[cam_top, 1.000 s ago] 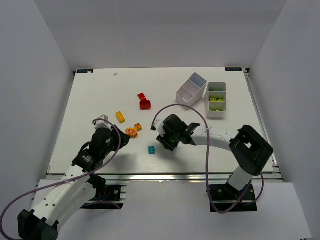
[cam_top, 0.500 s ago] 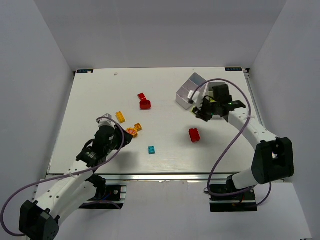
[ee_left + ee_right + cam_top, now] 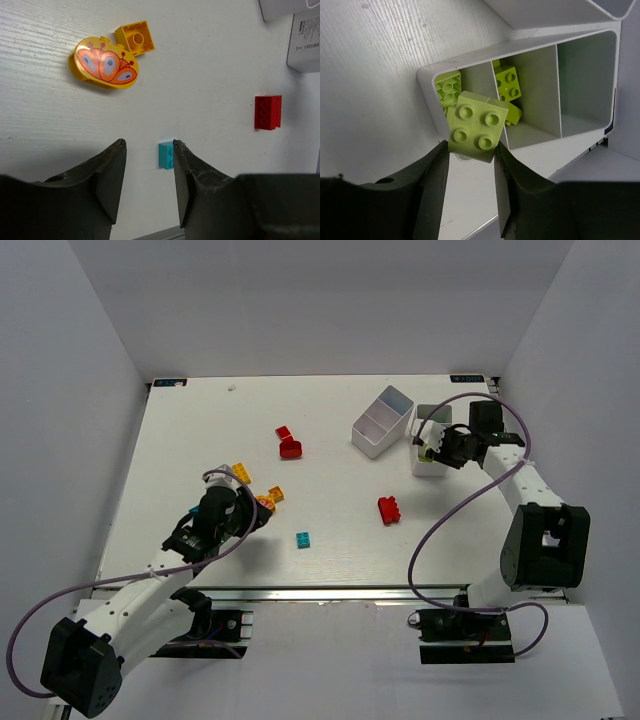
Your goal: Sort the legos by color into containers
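Your right tool (image 3: 471,147) is clamped on a lime brick (image 3: 476,127). It pinches two opposite side faces with the studs facing the wrist camera, so the brick hangs tilted and may not drop flat. The tool hovers over the near end of the divided tray (image 3: 470,57), directly beneath it. Other lime pieces (image 3: 509,84) already lie in the compartments below, which is evidently why this brick belongs here. The brick seems to sit over the divider between the end compartment and the next one. You would do well to centre it over one pocket before letting go, or it may perch on the wall. The second tray (image 3: 368,437) lies just beside the divided one, on the side away from this arm.

Your left tool (image 3: 147,147) has its jaws moderately apart with nothing between them, poised over the tabletop (image 3: 210,75). A cyan brick (image 3: 166,155) lies just ahead of the fingertips, nearly in line with the gap, so it looks like the next pick. Farther ahead on one side are a butterfly piece (image 3: 104,64) and a yellow brick (image 3: 134,38). A red brick (image 3: 267,112) lies well off to the other side.
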`<state>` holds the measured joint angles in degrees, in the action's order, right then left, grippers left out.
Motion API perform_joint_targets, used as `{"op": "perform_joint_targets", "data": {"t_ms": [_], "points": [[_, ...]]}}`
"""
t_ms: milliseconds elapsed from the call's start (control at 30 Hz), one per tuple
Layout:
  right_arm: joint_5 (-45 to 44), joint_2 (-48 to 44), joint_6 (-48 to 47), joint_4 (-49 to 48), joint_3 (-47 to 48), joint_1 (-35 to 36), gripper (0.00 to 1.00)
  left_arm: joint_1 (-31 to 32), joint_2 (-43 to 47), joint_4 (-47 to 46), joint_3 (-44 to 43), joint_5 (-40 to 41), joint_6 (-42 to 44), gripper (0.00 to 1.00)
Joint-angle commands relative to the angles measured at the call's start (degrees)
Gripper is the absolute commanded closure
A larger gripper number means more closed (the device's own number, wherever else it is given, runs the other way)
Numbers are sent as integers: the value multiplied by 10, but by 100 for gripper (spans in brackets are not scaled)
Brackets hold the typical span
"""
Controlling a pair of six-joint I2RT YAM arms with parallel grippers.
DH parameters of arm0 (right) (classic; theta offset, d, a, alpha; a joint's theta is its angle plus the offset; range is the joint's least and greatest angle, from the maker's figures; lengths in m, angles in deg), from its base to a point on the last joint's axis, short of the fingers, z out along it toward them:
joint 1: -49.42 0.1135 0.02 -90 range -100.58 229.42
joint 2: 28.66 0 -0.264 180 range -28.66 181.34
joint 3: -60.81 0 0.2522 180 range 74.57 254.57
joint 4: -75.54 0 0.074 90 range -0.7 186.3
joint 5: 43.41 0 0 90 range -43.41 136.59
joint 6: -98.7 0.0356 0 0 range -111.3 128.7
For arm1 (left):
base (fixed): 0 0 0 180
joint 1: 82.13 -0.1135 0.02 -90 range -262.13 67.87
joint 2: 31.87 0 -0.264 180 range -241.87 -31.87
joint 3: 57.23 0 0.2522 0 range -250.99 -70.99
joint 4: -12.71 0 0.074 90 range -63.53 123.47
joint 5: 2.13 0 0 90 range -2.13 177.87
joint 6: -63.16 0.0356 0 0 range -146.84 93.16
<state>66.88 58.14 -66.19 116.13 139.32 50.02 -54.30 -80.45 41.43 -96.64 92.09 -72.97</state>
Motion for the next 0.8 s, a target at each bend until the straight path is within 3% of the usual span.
{"op": "perform_joint_targets", "data": {"t_ms": [0,133,267,467,600,767], "points": [[-3,18,-67,-20,26,1,100,-2,1,-11,-17,-5,10,47],[-5,44,-75,-25,45,0,100,-2,5,-5,-17,-1,8,47],[-9,63,-80,-35,52,0,93,-2,10,-5,-12,1,3,47],[-15,70,-89,-40,48,0,62,-2,5,-1,-18,1,5,47],[-10,62,-93,-43,30,0,49,-2,-1,-4,-20,0,7,47],[-7,50,-91,-51,12,0,41,-2,-10,-5,-27,-1,10,46]]}}
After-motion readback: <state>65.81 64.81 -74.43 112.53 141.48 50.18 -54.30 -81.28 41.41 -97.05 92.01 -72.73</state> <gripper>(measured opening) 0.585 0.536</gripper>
